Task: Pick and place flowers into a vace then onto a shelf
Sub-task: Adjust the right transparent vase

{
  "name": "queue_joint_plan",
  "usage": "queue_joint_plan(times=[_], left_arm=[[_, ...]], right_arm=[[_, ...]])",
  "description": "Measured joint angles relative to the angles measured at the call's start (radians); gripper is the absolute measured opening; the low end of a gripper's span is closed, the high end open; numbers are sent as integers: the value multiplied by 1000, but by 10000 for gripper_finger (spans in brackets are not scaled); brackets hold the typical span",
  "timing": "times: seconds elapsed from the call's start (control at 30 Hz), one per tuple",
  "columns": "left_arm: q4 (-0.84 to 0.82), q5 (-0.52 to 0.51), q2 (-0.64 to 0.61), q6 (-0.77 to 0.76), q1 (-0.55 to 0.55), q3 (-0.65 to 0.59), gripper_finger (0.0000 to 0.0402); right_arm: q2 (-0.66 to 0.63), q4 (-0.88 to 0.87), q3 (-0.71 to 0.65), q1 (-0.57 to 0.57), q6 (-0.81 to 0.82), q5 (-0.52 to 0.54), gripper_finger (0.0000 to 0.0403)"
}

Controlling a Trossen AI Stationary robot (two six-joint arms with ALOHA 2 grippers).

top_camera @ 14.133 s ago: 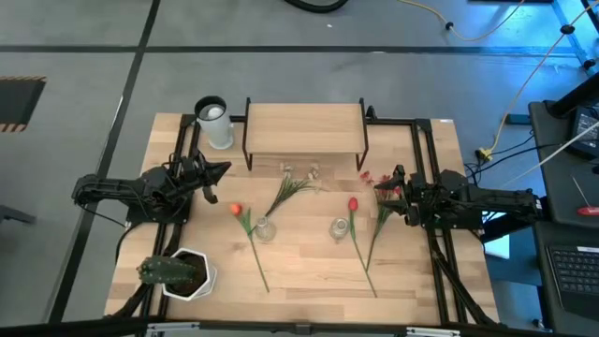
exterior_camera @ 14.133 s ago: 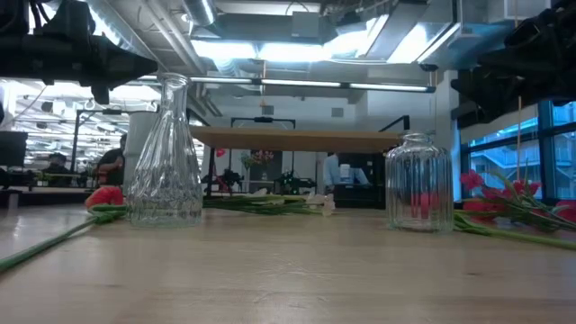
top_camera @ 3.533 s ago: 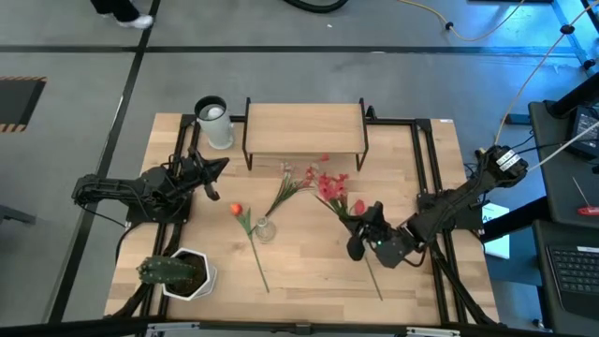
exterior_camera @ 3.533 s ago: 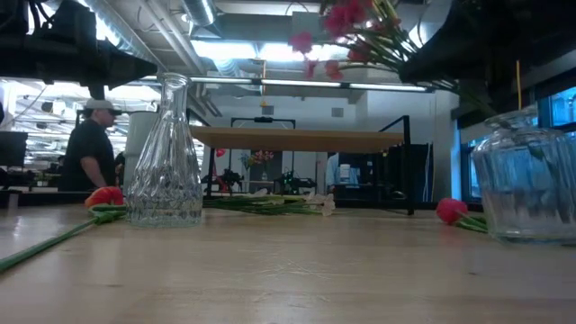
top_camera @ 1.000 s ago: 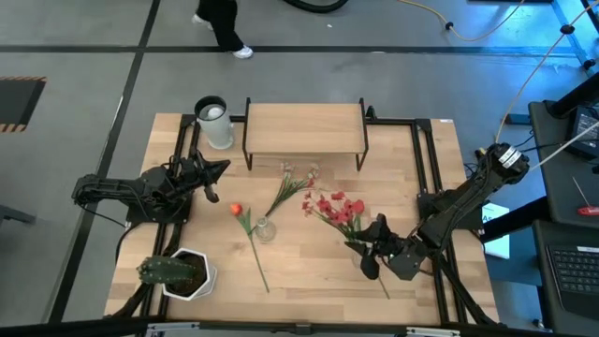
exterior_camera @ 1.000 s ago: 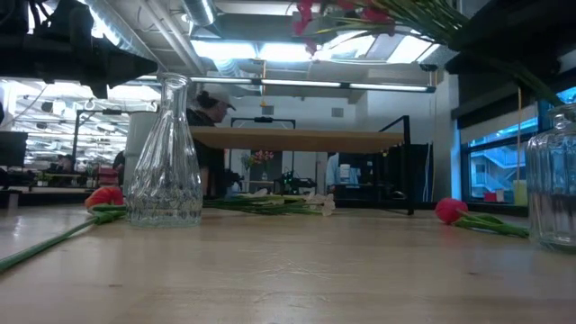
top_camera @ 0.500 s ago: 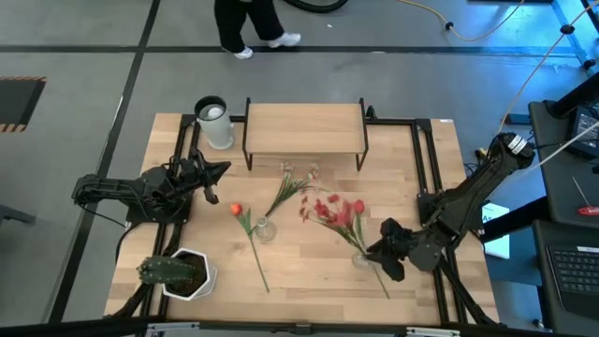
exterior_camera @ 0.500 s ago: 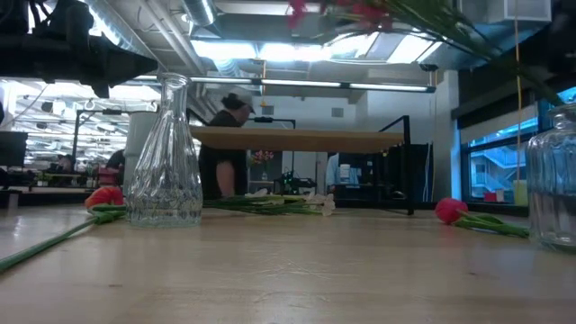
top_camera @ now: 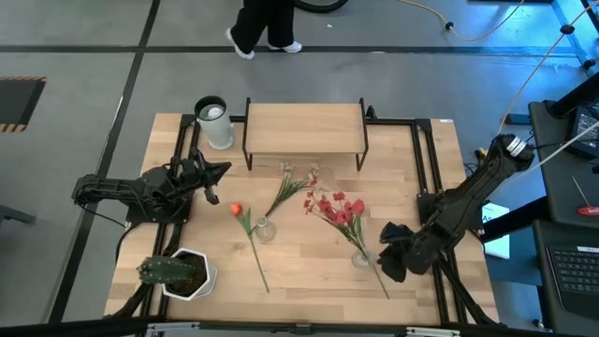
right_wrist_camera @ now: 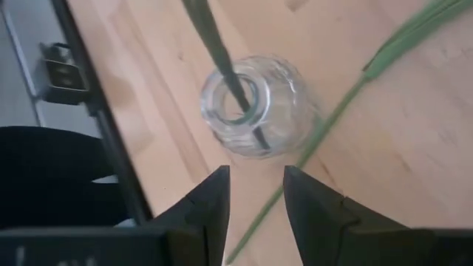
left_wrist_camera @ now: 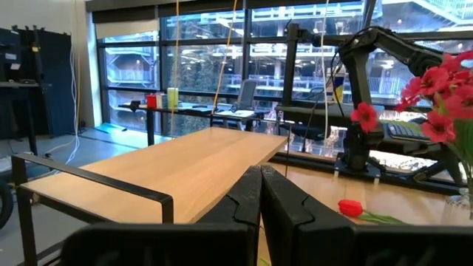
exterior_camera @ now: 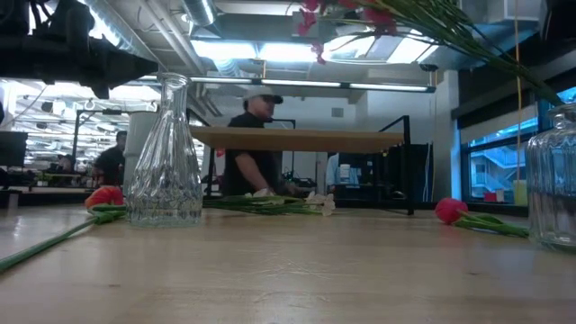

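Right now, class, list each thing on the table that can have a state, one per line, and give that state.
Spray of red blossoms: stem standing in the squat glass vase, leaning.
Squat glass vase: upright, holds one stem.
Tall glass vase: upright, empty.
Red tulip: lying flat on the table.
Orange tulip: lying flat.
White sprig: lying flat.
Shelf: bare.
Right gripper: fingers open, above the squat vase.
Left gripper: fingers shut, holding nothing.

Blossom spray (top_camera: pixel 333 212) stem in jar (top_camera: pixel 360 258), beside tulip (top_camera: pixel 372 265).

No text, label or number is readable.
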Motion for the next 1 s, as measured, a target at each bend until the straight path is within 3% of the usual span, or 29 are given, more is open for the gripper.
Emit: queue_joint_plan(times=[0.47, 1.0], left_arm=[[-34, -5, 0, 0, 0, 0, 4], [-35, -5, 0, 0, 0, 0, 4]], right_arm=[[221, 163, 0, -15, -39, -2, 130], [304, 280, -1, -190, -273, 8, 130]])
